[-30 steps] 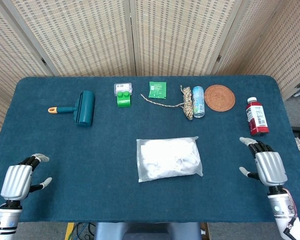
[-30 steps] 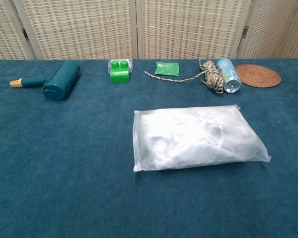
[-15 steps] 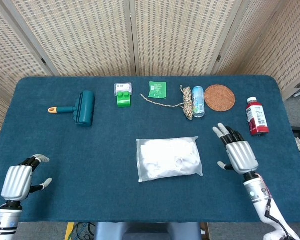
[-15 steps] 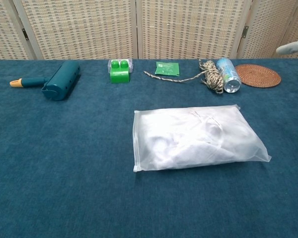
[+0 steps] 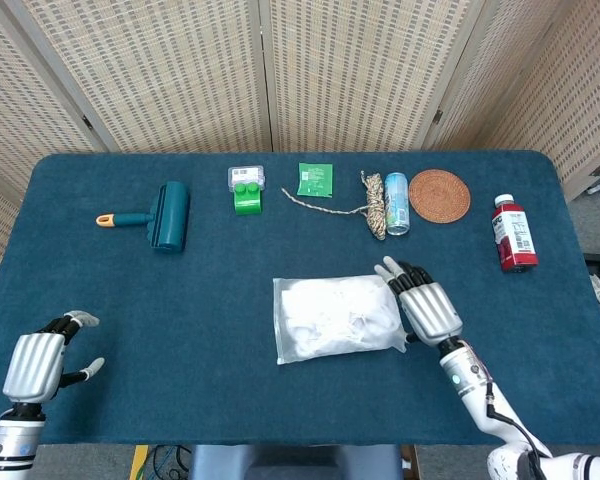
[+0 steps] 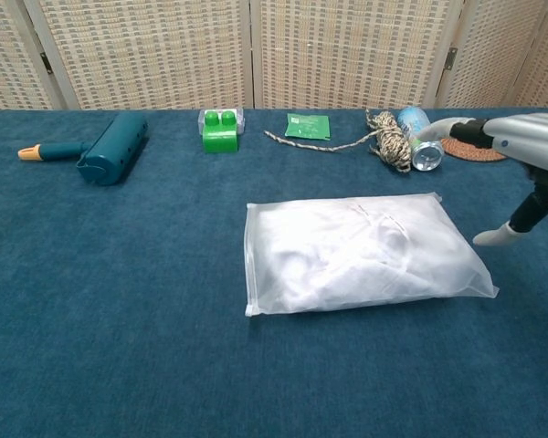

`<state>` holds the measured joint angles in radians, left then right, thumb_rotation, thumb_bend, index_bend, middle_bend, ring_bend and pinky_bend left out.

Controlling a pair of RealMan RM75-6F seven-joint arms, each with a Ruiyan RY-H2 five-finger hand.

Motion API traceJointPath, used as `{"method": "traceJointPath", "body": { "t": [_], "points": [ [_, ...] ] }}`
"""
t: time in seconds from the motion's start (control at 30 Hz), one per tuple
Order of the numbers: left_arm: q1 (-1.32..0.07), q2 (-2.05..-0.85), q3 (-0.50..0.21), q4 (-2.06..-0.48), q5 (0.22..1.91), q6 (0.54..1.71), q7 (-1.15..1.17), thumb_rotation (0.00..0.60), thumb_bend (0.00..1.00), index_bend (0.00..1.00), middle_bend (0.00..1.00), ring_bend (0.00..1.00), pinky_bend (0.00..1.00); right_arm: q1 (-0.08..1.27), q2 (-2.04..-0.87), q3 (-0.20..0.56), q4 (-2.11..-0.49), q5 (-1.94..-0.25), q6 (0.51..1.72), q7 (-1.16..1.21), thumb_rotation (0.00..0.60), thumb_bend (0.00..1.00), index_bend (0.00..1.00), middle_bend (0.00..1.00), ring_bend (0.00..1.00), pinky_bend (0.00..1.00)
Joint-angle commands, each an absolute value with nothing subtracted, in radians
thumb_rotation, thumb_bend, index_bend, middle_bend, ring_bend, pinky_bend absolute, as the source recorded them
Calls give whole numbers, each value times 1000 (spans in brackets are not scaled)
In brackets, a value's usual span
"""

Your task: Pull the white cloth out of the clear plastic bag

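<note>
The clear plastic bag (image 5: pixel 338 319) is lying flat in the middle of the bench (image 5: pixel 180 300) with the white cloth (image 5: pixel 342 312) inside it. The right hand (image 5: pixel 427 306) is hanging just beside the bag's right edge, fingers (image 5: pixel 400 275) spread, holding nothing. The left hand (image 5: pixel 38 362) is waiting at the near left corner, fingers loosely open

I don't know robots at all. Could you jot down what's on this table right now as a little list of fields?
surface: blue table
centre: clear plastic bag lying flat, white cloth inside
right hand: empty, fingers spread, at the bag's right edge
left hand: empty, near front left corner, away from the bag
back row: lint roller, green block, green packet, twine, can, woven coaster
far right: red bottle
</note>
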<state>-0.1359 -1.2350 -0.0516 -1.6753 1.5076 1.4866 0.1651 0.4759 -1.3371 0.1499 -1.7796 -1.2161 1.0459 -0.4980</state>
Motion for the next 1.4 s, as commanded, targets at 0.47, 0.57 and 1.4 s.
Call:
{"method": "traceJointPath", "body": {
  "t": [0.47,0.57,1.4],
  "points": [
    [-133,-1244,-47,-1659,1506,1484,147,600,54,379,350,424,625,603,-1459,135,-1694,-1068,939,-594,600,0,0,0,0,136],
    [-132,-1246,-47,-1655,1507,1485,143,600,54,379,350,424,625,623,-1471,132,-1683,-1033,924,-611,600,0,0,0,0,136],
    [-130,-1263,-41,-1644,1510,1482,133,600,54,379,352,425,625,746,-1537,117,-1583,-945,877,-577,600,224,274,430,404,566]
  ]
}}
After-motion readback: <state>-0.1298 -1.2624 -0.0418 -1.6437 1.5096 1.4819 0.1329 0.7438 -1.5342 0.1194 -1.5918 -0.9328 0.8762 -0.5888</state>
